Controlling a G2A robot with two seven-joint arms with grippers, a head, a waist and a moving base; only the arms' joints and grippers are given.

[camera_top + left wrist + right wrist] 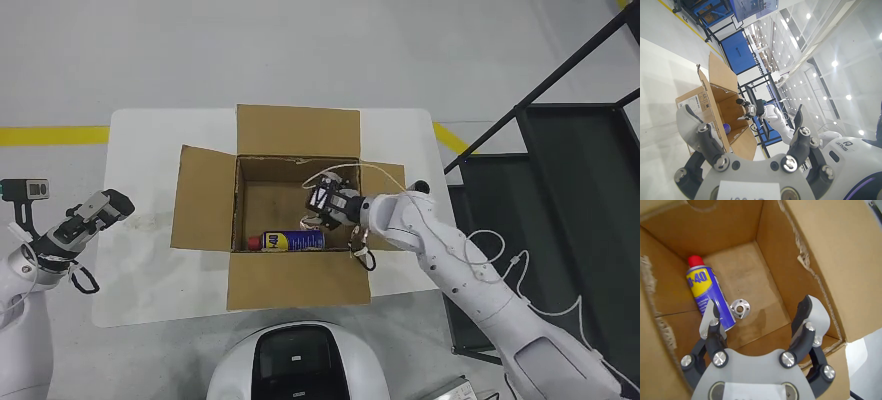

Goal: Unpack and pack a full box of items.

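Where the brown cardboard box (298,128) stands with its four flaps folded outward on the white table (140,280), its floor holds two things. A blue and yellow spray can with a red cap (292,240) lies on its side along the wall nearest the robot, cap toward the robot's left. A small round silver metal flange with a centre hole (740,308) lies flat just beside the can's (710,292) bottom end; whether they touch I cannot tell. The rest of the box's floor (745,272) is bare cardboard.

The right gripper (318,205) hangs over the open box, toward its right-hand wall and above the can's bottom end and the flange. Its fingers (807,306) are spread wide with nothing between them — neither touches the can or the flange.

The left gripper (112,205) sits at the table's left edge, well apart from the box. Its fingers (688,117) are likewise spread and hold nothing; from its wrist the box's outer side (694,100) faces it, and the can's bottom end (726,128) shows inside.
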